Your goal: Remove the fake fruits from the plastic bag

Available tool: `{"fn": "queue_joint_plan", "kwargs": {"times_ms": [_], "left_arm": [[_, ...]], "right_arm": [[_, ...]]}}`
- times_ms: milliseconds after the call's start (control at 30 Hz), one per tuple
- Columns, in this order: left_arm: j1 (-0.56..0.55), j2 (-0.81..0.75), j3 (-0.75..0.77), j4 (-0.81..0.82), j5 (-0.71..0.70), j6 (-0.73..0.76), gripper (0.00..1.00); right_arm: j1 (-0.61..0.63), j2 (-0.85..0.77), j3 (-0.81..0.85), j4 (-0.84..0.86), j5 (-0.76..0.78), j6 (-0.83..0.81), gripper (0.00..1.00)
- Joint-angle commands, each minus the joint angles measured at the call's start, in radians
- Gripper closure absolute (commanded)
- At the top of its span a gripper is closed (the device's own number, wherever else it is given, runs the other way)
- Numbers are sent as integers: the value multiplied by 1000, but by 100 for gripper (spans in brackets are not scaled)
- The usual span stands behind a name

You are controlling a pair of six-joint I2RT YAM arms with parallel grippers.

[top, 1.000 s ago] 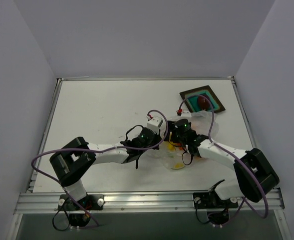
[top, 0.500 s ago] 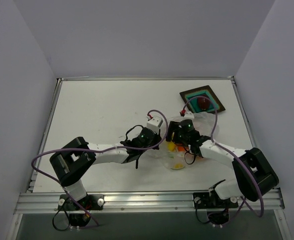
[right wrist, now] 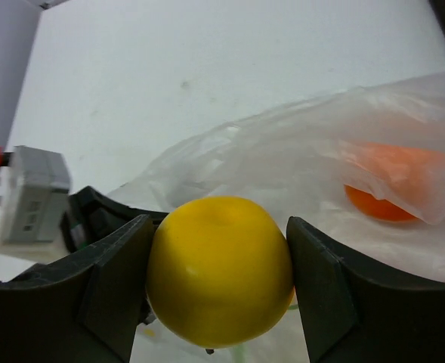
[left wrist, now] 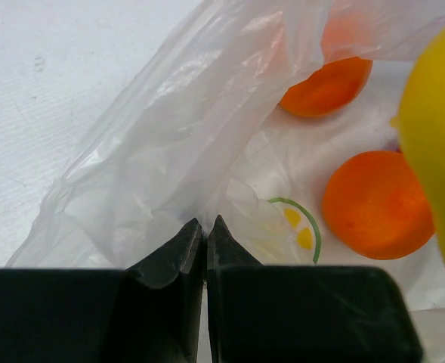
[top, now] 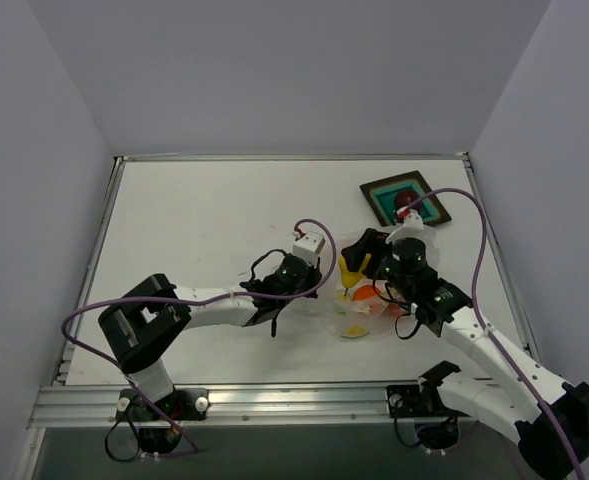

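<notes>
Fingers of the right gripper (right wrist: pixel 218 276) stand half spread and clamp the yellow pear (right wrist: pixel 216 249) from both sides, over the plastic bag (right wrist: pixel 305 151). The left gripper (left wrist: pixel 205 231) has its jaws pressed together, pinching a fold of this bag. Two orange balls (left wrist: pixel 377 204) lie inside it. The red apple (top: pixel 406 203) sits in the dark tray (top: pixel 374 187). The print on the grey box (right wrist: pixel 29 197) is too blurred to read.

The shiny plastic pear (right wrist: pixel 218 268) is yellow, two round plastic balls (left wrist: pixel 377 204) orange, the small plastic apple (top: pixel 405 201) red. The clear crinkly bag (left wrist: pixel 154 159) has yellow-green citrus slice prints. The square tray (top: pixel 372 192) is dark with a teal middle.
</notes>
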Motion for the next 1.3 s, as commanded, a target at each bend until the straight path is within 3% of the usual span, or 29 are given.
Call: {"fn": "queue_joint_plan", "kwargs": {"times_ms": [0,100,233,300,500,667,967,1267], "left_arm": [[18,-76,1,11,-47,26,98],[21,-84,-6,14,-56,39,98],[22,-70,0,9,-53,45,98],[22,-61,4,6,-51,46,98],[22,-61,4,8,-34,43,98],[22,-73,0,11,-30,42,98],[21,-78,-3,15,-16,33,98],[21,-72,-2,14,-13,30,98]], "right_arm": [[8,-32,117,-30,-133,38,64],[3,-30,251,-24,-137,22,64],[-51,22,414,-21,32,-47,66],[-134,48,482,-7,72,-50,66],[-381,186,528,12,142,-24,65],[-500,335,488,68,214,-8,65],[-698,617,467,160,104,37,64],[-739,833,526,222,20,28,64]]}}
